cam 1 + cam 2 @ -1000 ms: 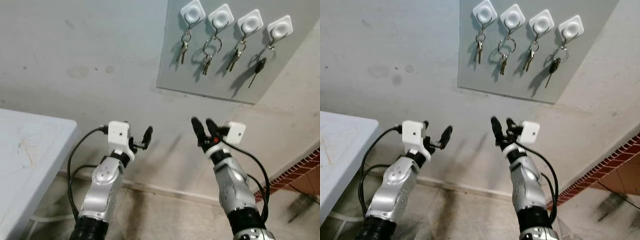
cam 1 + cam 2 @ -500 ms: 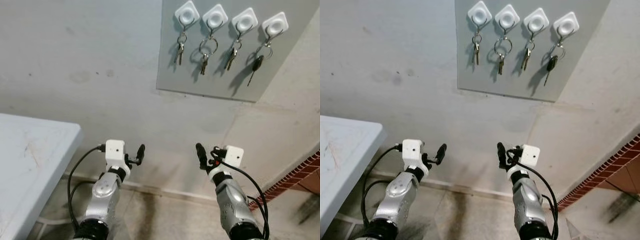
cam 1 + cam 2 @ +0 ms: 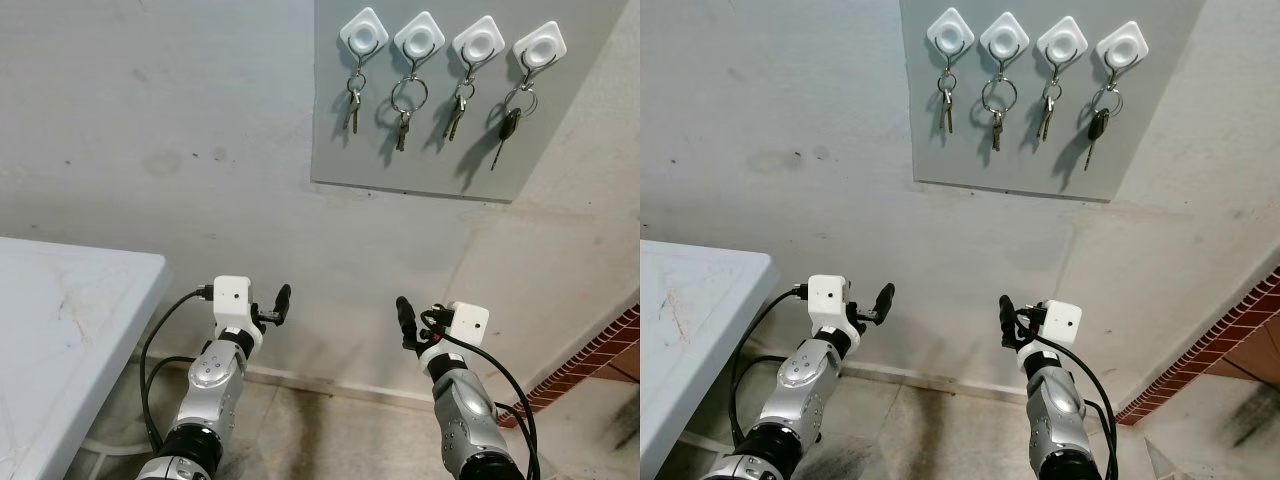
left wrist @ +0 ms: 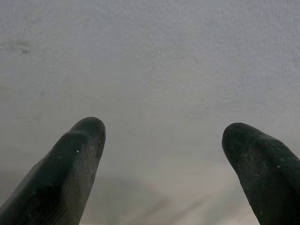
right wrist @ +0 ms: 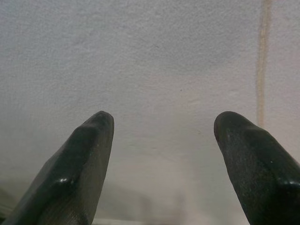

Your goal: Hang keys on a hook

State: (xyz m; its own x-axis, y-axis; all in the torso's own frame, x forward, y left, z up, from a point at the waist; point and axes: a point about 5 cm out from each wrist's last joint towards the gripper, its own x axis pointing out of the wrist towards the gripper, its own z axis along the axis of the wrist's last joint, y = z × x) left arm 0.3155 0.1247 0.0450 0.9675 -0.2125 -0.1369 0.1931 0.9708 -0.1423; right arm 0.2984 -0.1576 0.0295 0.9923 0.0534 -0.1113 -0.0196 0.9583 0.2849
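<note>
1. left gripper [image 4: 161, 164] hovers low before the rough plaster wall [image 3: 150, 120], matte black rounded fingers spread wide, nothing between them.
2. right gripper [image 5: 161, 159] is likewise spread and empty.
3. four key sets hang on white diamond-shaped hooks [image 3: 449, 37] on a smooth grey panel [image 3: 340, 150] high above both grippers; the black-headed key [image 3: 506, 130] is rightmost.
4. a white table [image 3: 60, 330] stands at left.

Grey wall panel [image 3: 440, 175], four white hooks [image 3: 363, 32], a key bunch [image 3: 352, 105] on each
</note>
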